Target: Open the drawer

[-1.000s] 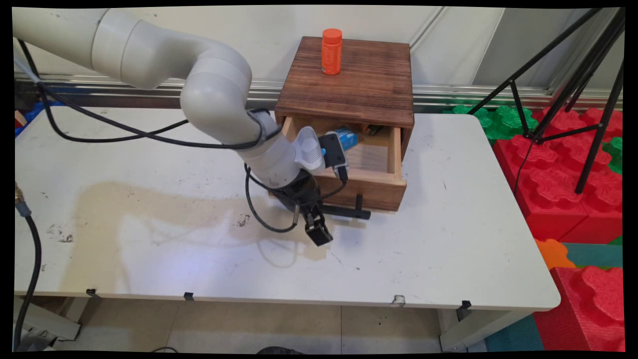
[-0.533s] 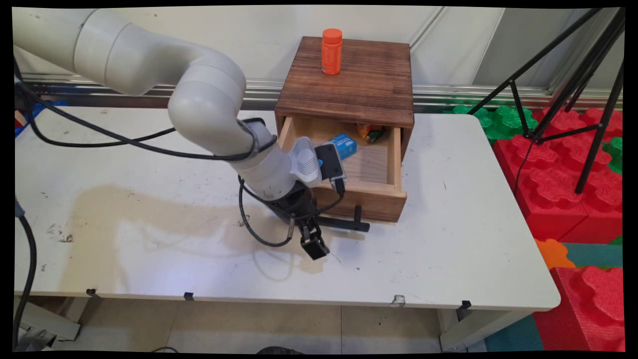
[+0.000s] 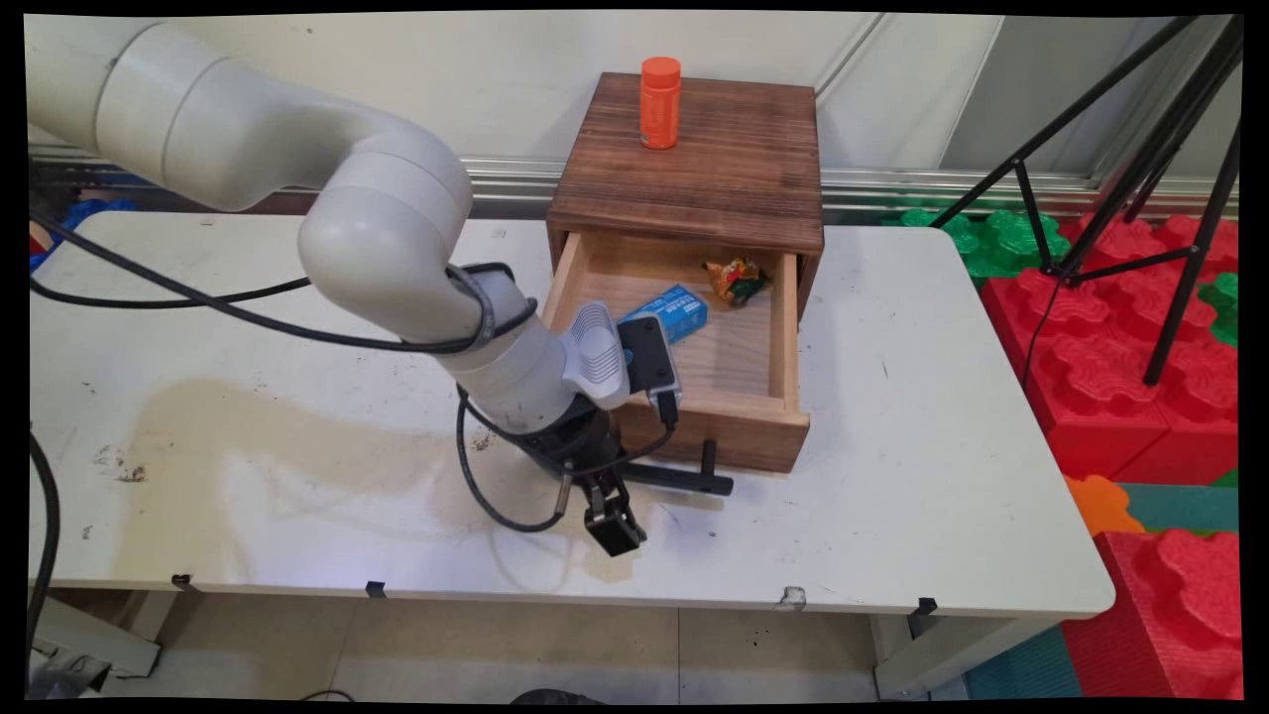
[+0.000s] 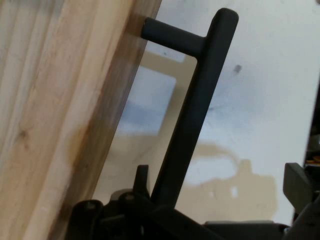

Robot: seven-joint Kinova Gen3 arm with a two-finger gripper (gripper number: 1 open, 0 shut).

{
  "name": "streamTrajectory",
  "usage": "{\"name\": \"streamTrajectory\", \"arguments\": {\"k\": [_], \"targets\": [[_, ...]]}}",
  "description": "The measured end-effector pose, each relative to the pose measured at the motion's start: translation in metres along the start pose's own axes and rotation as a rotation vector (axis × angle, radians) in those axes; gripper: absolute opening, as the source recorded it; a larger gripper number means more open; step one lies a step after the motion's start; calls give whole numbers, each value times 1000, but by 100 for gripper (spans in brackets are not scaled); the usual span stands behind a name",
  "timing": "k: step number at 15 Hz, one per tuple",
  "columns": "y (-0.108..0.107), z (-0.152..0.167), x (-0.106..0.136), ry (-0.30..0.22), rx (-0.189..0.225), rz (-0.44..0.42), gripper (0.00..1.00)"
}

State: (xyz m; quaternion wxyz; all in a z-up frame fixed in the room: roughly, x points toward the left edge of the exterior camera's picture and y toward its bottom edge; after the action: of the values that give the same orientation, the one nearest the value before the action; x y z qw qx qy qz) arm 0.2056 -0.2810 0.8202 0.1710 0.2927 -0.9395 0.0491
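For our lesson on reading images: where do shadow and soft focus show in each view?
Main view: the arm throws a broad brownish shadow on the white table left of the wooden drawer, and the orange bottle looks crisp. Hand view: the drawer front is close and soft, the black handle casts a pale shadow on the table, and the hand is dark at the bottom.

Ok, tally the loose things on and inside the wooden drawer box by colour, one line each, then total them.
Orange: 1, the bottle standing on the box top.
Blue: 1, the carton in the open drawer.
Multicoloured: 1, the small wrapped item at the drawer's back.
Total: 3.
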Motion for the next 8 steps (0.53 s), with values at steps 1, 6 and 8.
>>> {"name": "streamTrajectory", "arguments": {"k": [1, 6, 8], "targets": [[3, -1, -1, -2, -3, 1, 100], [17, -4, -7, -10, -14, 7, 100], [24, -6, -9, -12, -20, 10, 100]]}}
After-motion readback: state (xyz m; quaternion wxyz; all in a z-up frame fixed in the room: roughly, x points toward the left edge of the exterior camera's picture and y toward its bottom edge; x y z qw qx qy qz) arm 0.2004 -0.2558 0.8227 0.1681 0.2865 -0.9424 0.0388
